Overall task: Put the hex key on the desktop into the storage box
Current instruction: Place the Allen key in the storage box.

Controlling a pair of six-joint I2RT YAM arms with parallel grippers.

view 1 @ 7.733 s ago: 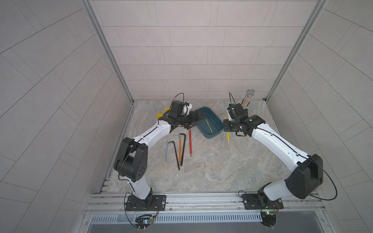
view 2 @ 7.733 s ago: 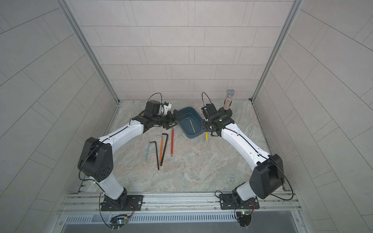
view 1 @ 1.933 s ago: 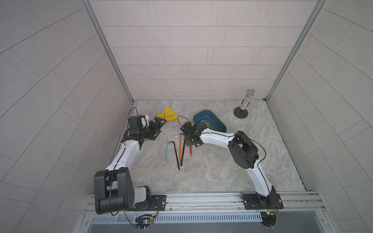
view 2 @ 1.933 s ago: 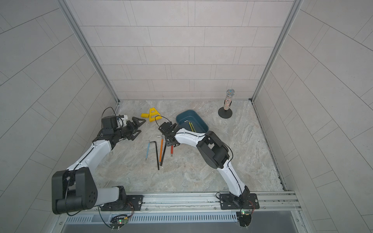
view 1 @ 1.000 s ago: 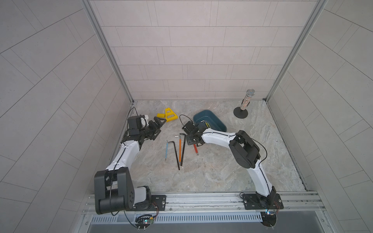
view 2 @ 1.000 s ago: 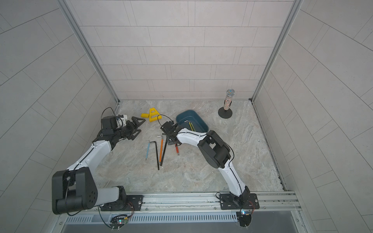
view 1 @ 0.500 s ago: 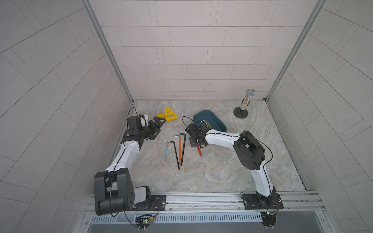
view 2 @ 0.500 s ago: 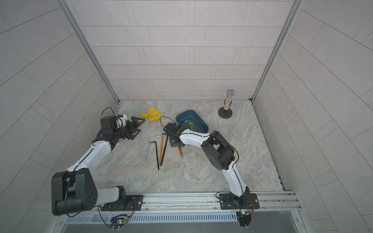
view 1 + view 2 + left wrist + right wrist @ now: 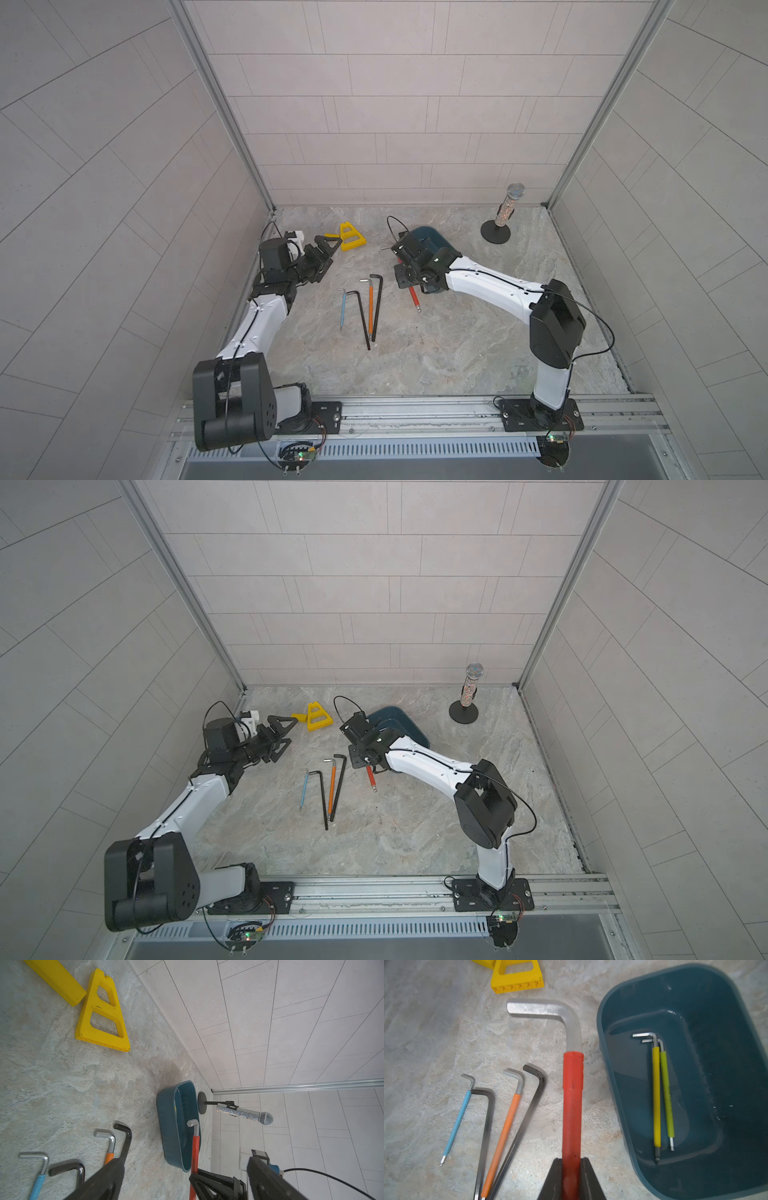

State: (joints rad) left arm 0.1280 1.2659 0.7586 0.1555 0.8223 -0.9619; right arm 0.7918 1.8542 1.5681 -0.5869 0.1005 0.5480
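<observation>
My right gripper [image 9: 406,274] is shut on the red-sleeved hex key [image 9: 572,1105], gripping the sleeve with the bent silver end pointing away. The key [image 9: 414,297] hangs tilted just left of the dark teal storage box [image 9: 612,1076], over the desktop [image 9: 436,345]. A yellow hex key [image 9: 656,1095] and a green one [image 9: 667,1095] lie inside the box. On the desktop lie a blue hex key [image 9: 343,309], an orange one [image 9: 370,299] and two black ones [image 9: 361,316]. My left gripper [image 9: 332,251] stands open and empty at the left, near the yellow pieces.
Two yellow plastic pieces [image 9: 351,237] lie at the back left of the desktop. A glittery microphone on a round black stand [image 9: 505,212] stands at the back right. Grey tiled walls close in three sides.
My right gripper has carried the red hex key rightwards, away from the row of keys and closer to the storage box. The left arm has drawn back leftwards, away from the box.
</observation>
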